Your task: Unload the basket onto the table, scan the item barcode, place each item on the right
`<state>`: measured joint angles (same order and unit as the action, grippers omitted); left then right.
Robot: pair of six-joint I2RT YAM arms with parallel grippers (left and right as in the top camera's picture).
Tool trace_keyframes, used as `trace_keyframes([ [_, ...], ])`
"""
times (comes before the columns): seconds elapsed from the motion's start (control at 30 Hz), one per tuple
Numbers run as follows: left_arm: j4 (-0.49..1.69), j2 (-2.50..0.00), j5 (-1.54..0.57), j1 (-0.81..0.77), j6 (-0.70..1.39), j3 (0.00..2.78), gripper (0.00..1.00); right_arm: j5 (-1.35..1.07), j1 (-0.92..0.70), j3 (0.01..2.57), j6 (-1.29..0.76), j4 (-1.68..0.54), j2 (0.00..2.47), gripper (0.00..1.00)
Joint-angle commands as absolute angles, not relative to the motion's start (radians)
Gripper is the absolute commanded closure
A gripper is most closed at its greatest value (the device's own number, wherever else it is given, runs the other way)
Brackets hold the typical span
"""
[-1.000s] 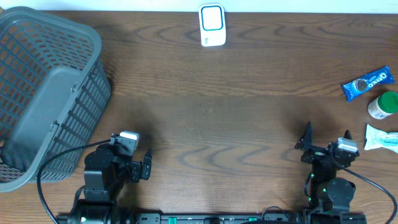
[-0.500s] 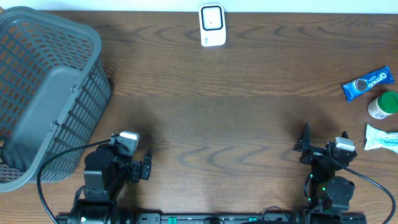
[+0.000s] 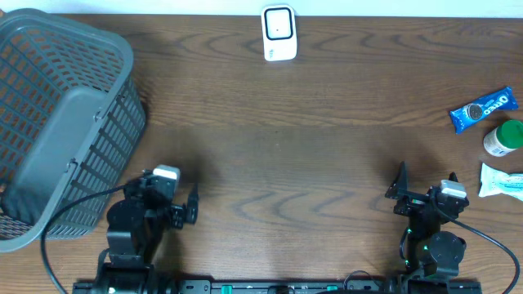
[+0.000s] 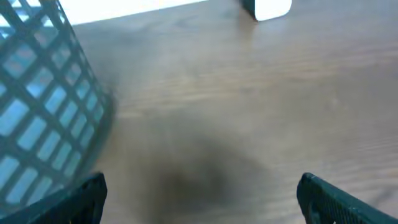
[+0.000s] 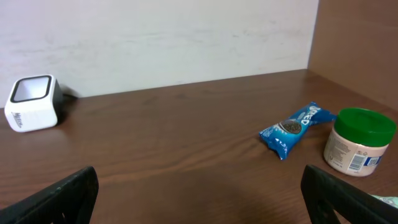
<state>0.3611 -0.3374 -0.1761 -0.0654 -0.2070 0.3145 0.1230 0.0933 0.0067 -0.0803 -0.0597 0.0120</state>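
Three items lie at the table's right edge: a blue Oreo packet (image 3: 483, 109) (image 5: 295, 129), a green-lidded jar (image 3: 503, 138) (image 5: 359, 142) and a white-and-teal packet (image 3: 500, 181). The white barcode scanner (image 3: 279, 33) (image 5: 32, 102) stands at the far middle edge; its lower part shows in the left wrist view (image 4: 267, 9). My left gripper (image 3: 163, 198) (image 4: 202, 199) hovers open at the near left, with nothing between its fingers. My right gripper (image 3: 427, 183) (image 5: 202, 194) is open at the near right, empty, a short way left of the items.
A large grey mesh basket (image 3: 61, 122) (image 4: 43, 106) fills the left side, close to the left arm. Bare wooden table lies between the arms and the scanner. A wall rises behind the table's far edge.
The left arm has shifted slightly away from the near edge. The right arm has barely moved. Both grippers stay open.
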Motion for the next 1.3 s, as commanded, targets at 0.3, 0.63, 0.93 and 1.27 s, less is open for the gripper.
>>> trace_keyframes([
  [0.3, -0.018, -0.081, -0.166, -0.062, -0.209, 0.004, 0.02, 0.114, 0.101, 0.006, -0.092, -0.064, 0.006, 0.01],
  [0.63, 0.057, -0.04, -0.163, -0.063, -0.146, 0.004, 0.02, 0.114, 0.101, 0.006, -0.092, -0.064, 0.006, 0.01],
  [0.93, 0.067, -0.001, -0.039, -0.102, -0.111, 0.004, 0.02, 0.114, 0.101, 0.006, -0.092, -0.064, 0.006, 0.01],
  [1.27, 0.071, -0.001, 0.028, -0.102, -0.052, 0.004, 0.02, 0.114, 0.101, 0.006, -0.092, -0.064, 0.006, 0.01],
])
